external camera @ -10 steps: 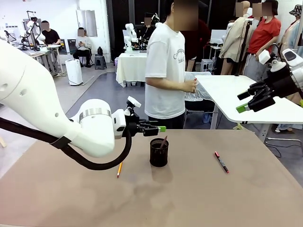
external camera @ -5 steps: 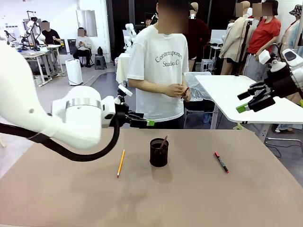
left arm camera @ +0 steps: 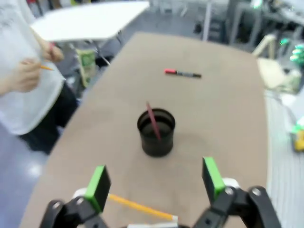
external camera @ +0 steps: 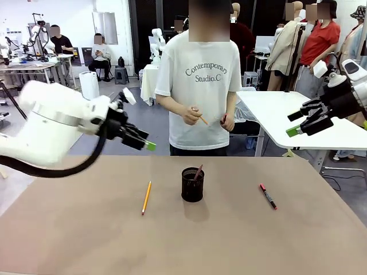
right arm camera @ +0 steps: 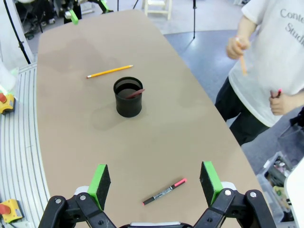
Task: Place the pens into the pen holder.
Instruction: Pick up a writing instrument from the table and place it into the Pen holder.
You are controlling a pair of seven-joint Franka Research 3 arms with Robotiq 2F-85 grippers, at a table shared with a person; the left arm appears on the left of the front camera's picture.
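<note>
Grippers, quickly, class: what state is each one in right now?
Left black gripper with green pads: jaws open, holding nothing.
Right black gripper with green pads: jaws open, holding nothing.

Bright even indoor light, soft shadows, blurred left-wrist view.

Pen holder [external camera: 192, 186] mid-table; open tabletop [external camera: 229, 240] all around.

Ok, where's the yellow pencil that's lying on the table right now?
In the front view the yellow pencil lies flat on the table, on the robot's left side, just left of the pen holder and not touching it.
</note>
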